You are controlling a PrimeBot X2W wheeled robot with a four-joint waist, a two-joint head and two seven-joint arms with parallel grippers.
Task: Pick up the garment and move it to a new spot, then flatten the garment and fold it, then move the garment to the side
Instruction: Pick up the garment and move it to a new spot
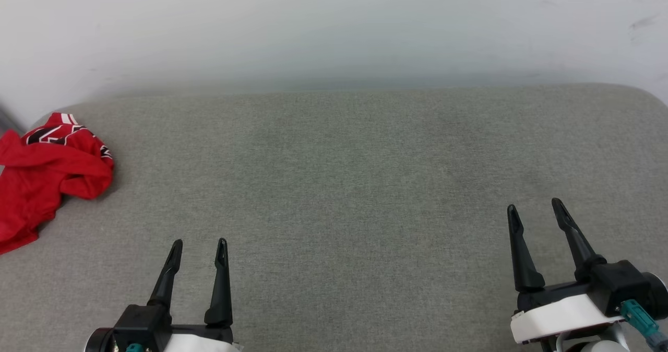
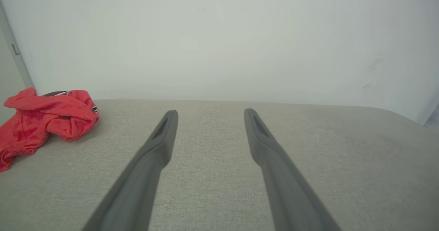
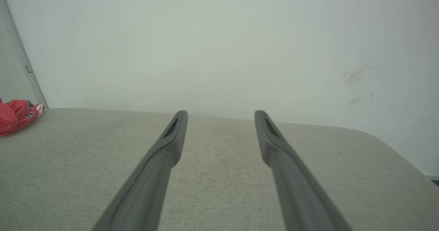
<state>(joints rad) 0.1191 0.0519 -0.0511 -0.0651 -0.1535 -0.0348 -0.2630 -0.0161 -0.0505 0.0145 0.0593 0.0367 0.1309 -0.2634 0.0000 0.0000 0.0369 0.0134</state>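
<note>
The garment point(image 1: 49, 174) lies crumpled in a red heap at the far left edge of the grey fabric surface point(image 1: 334, 185), with some black and white print showing on its top. It appears at the left in the left wrist view as the garment point(image 2: 44, 121), and small at the left edge in the right wrist view as the garment point(image 3: 17, 116). My left gripper point(image 1: 200, 247) is open at the lower left, well to the right of the heap and empty. My right gripper point(image 1: 535, 208) is open at the lower right, far from the cloth, also empty.
A pale wall point(image 1: 334, 28) rises directly behind the grey surface. The surface's rounded far right corner point(image 1: 636, 93) curves off at the right. A grey vertical frame point(image 2: 15, 56) stands by the wall behind the heap.
</note>
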